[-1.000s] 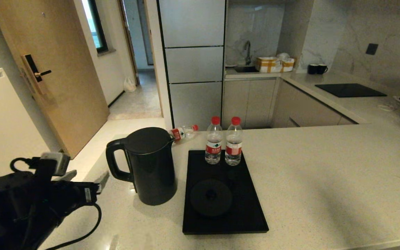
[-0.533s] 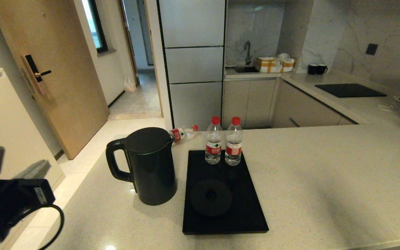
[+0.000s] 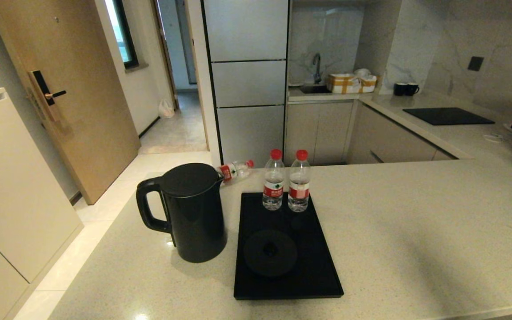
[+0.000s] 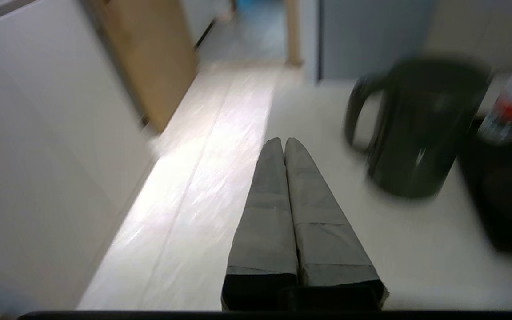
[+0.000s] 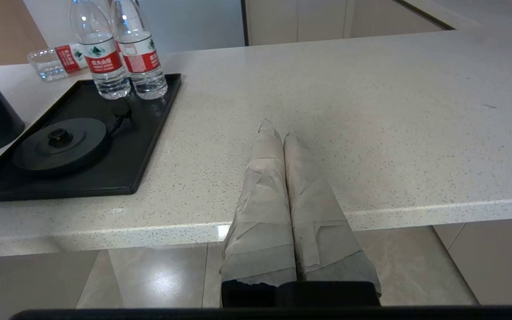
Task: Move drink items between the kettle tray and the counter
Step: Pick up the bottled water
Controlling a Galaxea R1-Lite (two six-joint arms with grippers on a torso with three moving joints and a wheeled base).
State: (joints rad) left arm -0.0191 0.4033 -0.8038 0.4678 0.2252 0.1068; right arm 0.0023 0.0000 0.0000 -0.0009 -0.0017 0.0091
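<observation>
Tall glossy black kettle stands on the pale speckled bench, off its flat black tray; both grippers closed, empty.

The left arm is gone from the head view: a second ago it was filling the 8 o'clock corner, its jaws apart and pointing toward the kettle; half a second ago it was sliding out past the 9 o'clock edge. Now the left gripper is showing only in its own wrist view, jaws pressed together and empty, off the bench edge above the floor, with the kettle lying toward 2 o'clock from the tips.
</observation>
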